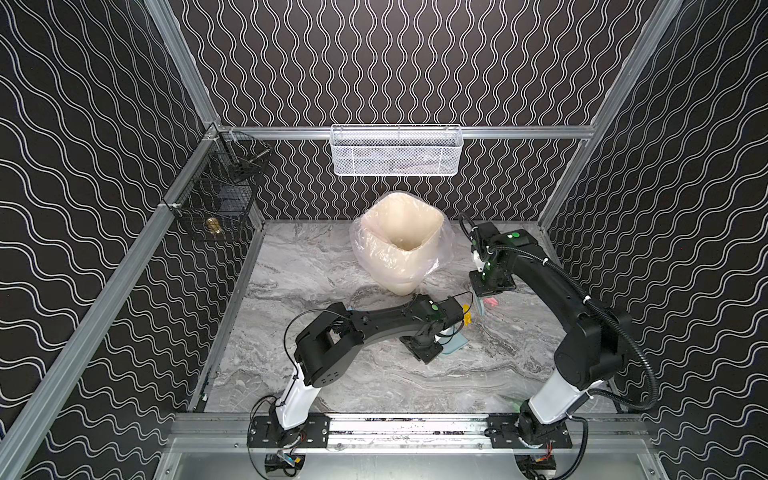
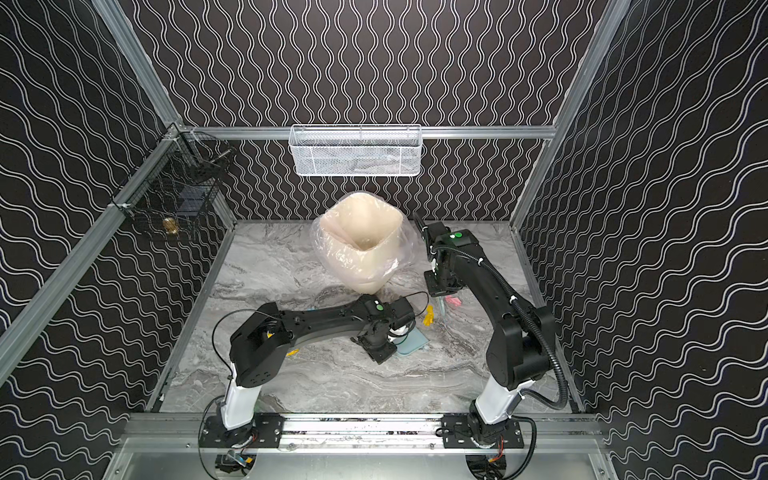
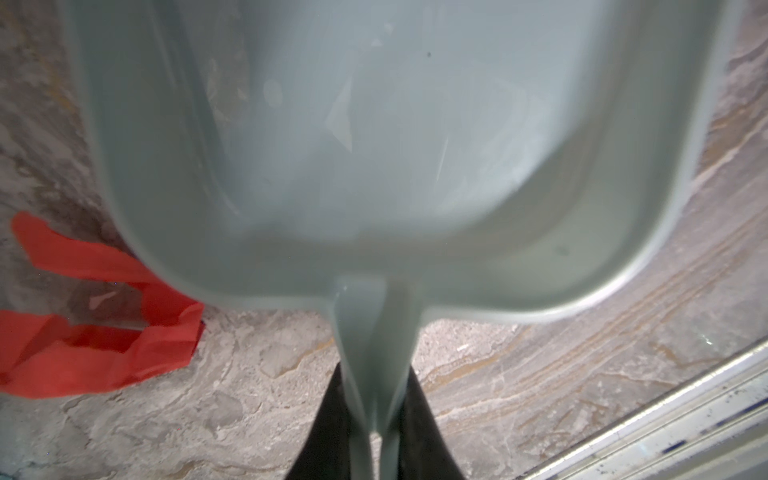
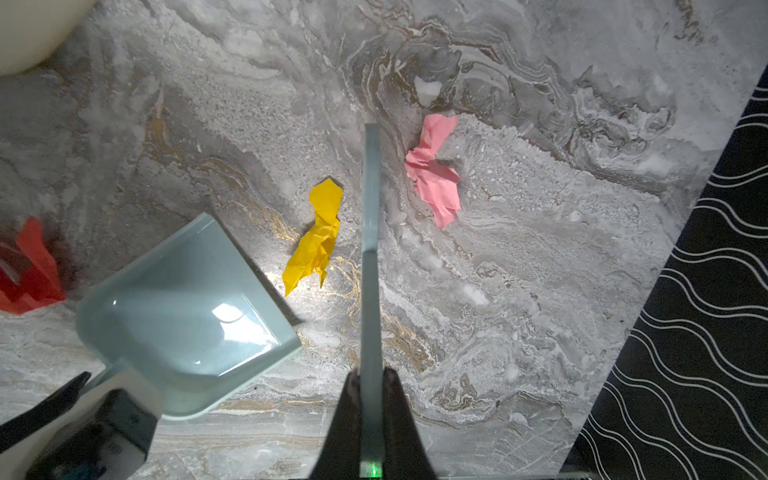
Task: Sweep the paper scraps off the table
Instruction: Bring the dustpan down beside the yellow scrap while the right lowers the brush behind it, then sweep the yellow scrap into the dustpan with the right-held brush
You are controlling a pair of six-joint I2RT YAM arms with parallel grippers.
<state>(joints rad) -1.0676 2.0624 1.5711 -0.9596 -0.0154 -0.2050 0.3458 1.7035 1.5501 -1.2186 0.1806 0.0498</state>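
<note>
My left gripper is shut on the handle of the pale blue dustpan, which rests on the marble table with its pan holding nothing. My right gripper is shut on the pale blue brush, seen edge-on, standing between a yellow scrap and a pink scrap. The yellow scrap lies just off the open lip of the dustpan. A red scrap lies beside the pan's back corner. In both top views the yellow scrap shows between the two grippers, and the pink scrap just right of the brush.
A cream bin lined with a clear bag stands at the back middle of the table. A white mesh basket and a black wire basket hang on the rails. Another yellow scrap lies under the left arm. The black wall is near.
</note>
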